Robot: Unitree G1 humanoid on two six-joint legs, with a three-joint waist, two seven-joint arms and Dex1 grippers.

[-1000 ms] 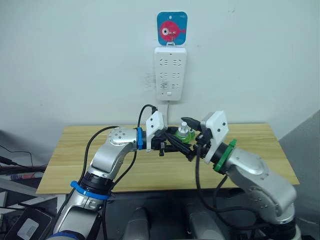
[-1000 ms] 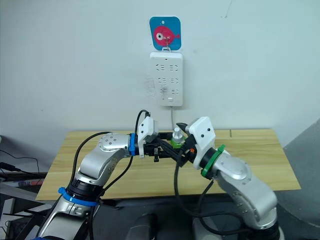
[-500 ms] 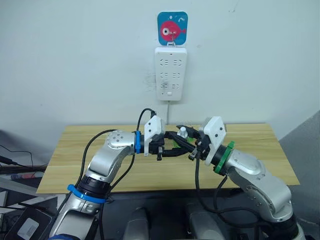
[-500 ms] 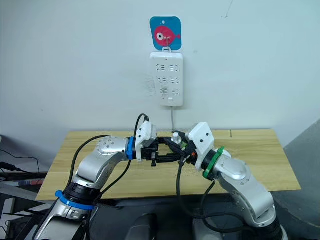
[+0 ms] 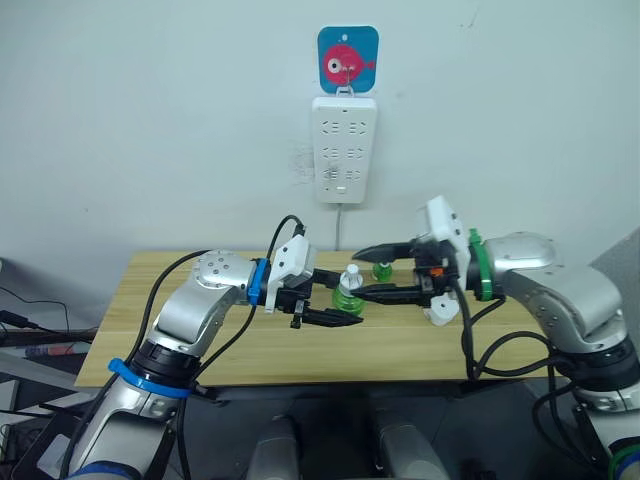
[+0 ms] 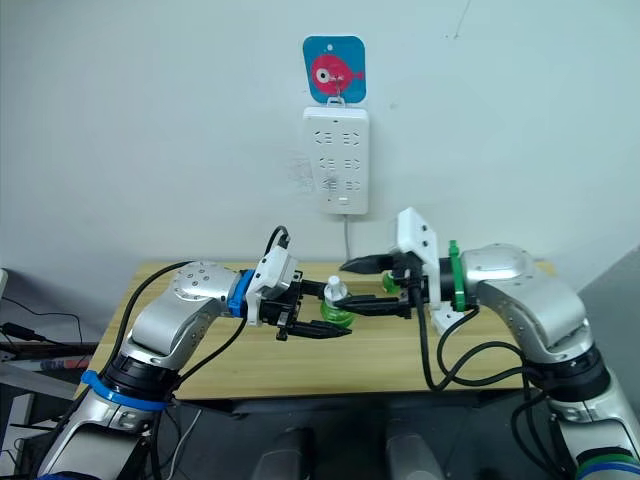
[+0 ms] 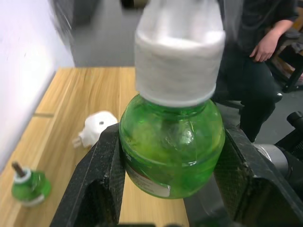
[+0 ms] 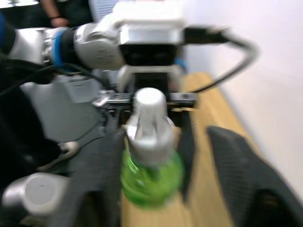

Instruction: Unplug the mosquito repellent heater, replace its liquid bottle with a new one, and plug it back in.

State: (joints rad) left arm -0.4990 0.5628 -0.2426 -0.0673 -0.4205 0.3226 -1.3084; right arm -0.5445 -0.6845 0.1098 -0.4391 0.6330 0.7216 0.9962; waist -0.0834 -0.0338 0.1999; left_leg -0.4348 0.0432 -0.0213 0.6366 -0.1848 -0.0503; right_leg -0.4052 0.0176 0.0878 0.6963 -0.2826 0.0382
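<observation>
Green and white-capped, the bottle [image 5: 348, 291] sits clamped between the two black fingers of the left gripper [image 5: 335, 300], held above the middle of the wooden table [image 5: 150, 320]. In the left wrist view the fingers [image 7: 102, 179] press against both sides of the bottle's round green body, with its white cap pointing up. The right gripper [image 5: 378, 272] faces the left one from the right, its fingers spread apart, one above and one below, their tips just beside the bottle and holding nothing. A second green bottle [image 5: 383, 269], with a dark wick and no cap, stands on the table farther back, near the wall. The heater [image 7: 96, 131] lies unplugged on the table with its prongs sticking out, near that second bottle; in the eye views it shows as a white piece [image 5: 441, 311] below the right wrist. On the wall above hangs a white power strip [image 5: 343, 148] under a blue plaque [image 5: 347, 57] with a red fish. A seated person [image 7: 265, 42] shows in the left wrist view beyond the table.
</observation>
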